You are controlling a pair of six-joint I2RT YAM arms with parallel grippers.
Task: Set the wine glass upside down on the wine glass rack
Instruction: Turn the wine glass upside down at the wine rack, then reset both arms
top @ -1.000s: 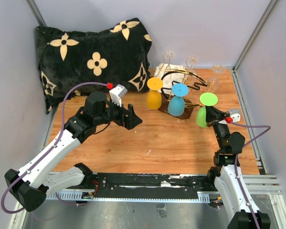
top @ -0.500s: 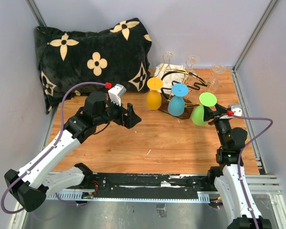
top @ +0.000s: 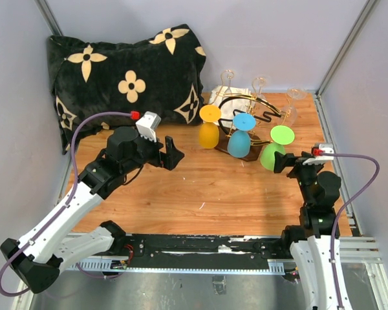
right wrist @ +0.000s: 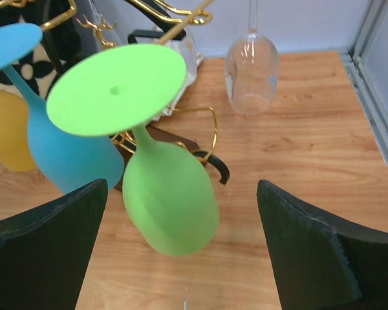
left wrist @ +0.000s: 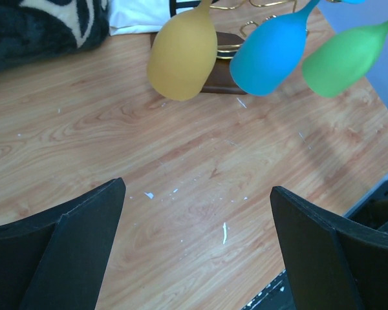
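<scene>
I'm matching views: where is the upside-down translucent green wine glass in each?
Top external: green wine glass right of centre, beside the right gripper.
Left wrist: green wine glass, top right.
Right wrist: green wine glass, centre, between open fingers.
Shared landmark: frosted blue wine glass hanging beside it.

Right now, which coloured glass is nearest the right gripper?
The green glass, hanging upside down, rightmost of the three, directly ahead of the open right gripper. The blue glass and yellow glass hang farther left.
</scene>
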